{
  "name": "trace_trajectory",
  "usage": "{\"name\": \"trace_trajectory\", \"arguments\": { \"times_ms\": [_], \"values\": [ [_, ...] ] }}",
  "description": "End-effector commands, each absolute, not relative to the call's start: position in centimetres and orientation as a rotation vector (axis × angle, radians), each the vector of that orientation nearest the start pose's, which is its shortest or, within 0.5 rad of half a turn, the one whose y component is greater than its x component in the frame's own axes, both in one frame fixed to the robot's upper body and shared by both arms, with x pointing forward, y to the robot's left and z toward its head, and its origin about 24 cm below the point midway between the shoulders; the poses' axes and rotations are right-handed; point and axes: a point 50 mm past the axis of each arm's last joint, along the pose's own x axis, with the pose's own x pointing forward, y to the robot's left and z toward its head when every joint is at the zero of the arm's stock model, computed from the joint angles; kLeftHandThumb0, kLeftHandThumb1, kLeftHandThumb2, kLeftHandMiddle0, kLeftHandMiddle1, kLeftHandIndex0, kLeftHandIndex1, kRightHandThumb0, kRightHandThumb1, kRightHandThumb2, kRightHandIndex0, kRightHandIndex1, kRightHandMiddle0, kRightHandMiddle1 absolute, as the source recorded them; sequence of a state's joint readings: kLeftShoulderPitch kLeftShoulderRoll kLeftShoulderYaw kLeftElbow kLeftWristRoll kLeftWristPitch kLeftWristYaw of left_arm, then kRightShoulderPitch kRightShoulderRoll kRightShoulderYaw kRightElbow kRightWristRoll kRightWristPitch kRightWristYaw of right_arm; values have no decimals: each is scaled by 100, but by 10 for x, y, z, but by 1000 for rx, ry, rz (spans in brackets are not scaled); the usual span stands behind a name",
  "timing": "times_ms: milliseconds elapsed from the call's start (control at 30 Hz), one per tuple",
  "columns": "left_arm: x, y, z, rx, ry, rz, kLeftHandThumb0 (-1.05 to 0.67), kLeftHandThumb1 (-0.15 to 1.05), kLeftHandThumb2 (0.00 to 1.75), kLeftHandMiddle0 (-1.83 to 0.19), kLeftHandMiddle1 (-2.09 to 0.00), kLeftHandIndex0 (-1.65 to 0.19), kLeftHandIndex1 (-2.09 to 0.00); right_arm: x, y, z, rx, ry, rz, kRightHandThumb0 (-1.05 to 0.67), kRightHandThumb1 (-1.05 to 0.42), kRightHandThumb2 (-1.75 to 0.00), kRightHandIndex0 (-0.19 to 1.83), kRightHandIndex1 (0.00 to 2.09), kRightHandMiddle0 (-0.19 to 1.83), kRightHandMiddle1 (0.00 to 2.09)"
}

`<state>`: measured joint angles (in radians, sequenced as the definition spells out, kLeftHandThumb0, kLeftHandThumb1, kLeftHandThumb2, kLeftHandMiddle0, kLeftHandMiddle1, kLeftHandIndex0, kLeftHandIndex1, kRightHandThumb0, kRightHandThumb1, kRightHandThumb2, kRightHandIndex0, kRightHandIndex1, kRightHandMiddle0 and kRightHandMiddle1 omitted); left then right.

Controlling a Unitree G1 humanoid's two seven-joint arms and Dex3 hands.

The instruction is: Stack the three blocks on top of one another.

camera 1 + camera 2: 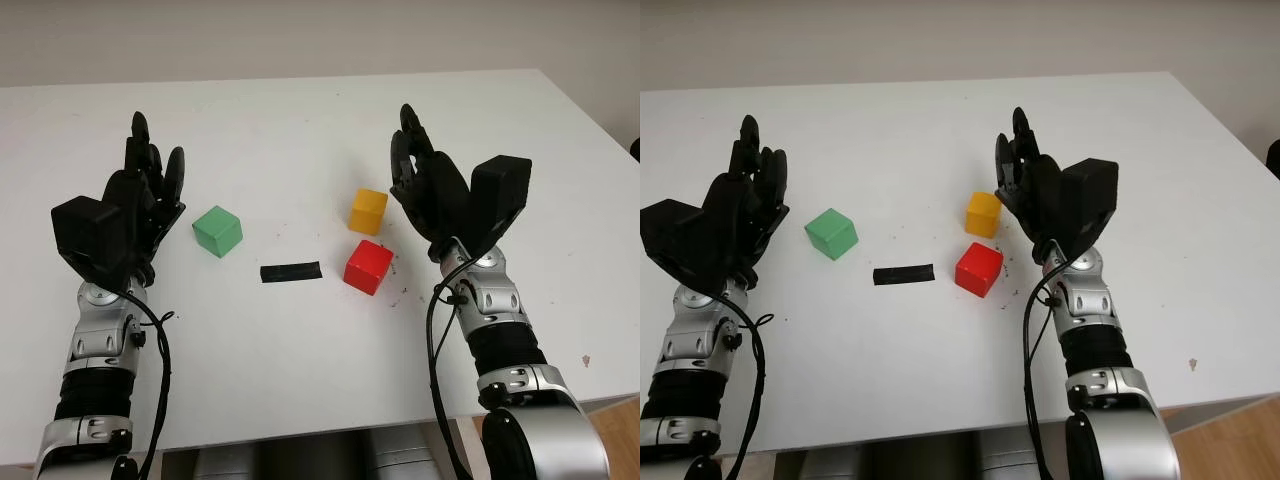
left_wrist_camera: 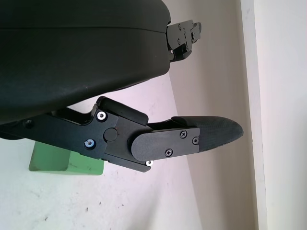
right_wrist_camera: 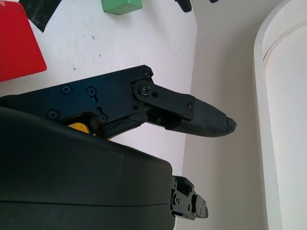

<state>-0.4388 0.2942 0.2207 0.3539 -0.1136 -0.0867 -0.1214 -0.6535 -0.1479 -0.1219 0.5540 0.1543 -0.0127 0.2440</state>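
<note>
Three blocks sit apart on the white table [image 1: 300, 120]. The green block [image 1: 217, 231] is left of centre, with my left hand [image 1: 150, 175] open just to its left. The yellow block [image 1: 368, 211] stands right of centre, and the red block [image 1: 368, 266] sits just in front of it. My right hand [image 1: 415, 165] is open, raised right beside the yellow block on its right. The right wrist view shows the red block [image 3: 17, 45] and the green block [image 3: 122, 5]; the left wrist view shows the green block [image 2: 64, 160] behind a finger.
A short black strip [image 1: 291, 272] lies flat between the green and red blocks. The table's right edge [image 1: 590, 130] runs diagonally at the far right, and its front edge [image 1: 330, 425] is close to my arms.
</note>
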Motion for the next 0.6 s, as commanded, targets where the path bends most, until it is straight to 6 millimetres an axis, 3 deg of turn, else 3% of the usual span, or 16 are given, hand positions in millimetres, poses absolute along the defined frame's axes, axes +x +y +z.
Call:
{"name": "trace_trajectory", "arguments": {
  "times_ms": [0, 267, 367, 467, 567],
  "values": [
    [326, 235, 115, 114, -210, 67, -75, 105, 52, 19, 0, 19, 0, 365, -155, 117, 38, -123, 237, -70, -105, -69, -19, 0, -19, 0],
    [325, 230, 107, 105, -190, 69, -75, 105, 52, 19, 0, 19, 0, 368, -152, 115, 48, -112, 242, -69, -105, -70, -19, 0, -19, 0],
    [323, 231, 105, 121, -187, 65, -72, 105, 56, 19, 0, 19, 0, 368, -153, 120, 67, -150, 248, -68, -105, -61, -19, 0, -19, 0],
    [323, 233, 105, 115, -187, 67, -72, 105, 55, 19, 0, 19, 0, 369, -158, 132, 12, -225, 248, -64, -105, -36, -9, 6, -9, 6],
    [323, 234, 108, 110, -194, 70, -74, 105, 52, 19, 0, 19, 0, 366, -169, 159, -256, -365, 342, -55, -102, -13, 12, 16, 7, 17]
  ]
}}
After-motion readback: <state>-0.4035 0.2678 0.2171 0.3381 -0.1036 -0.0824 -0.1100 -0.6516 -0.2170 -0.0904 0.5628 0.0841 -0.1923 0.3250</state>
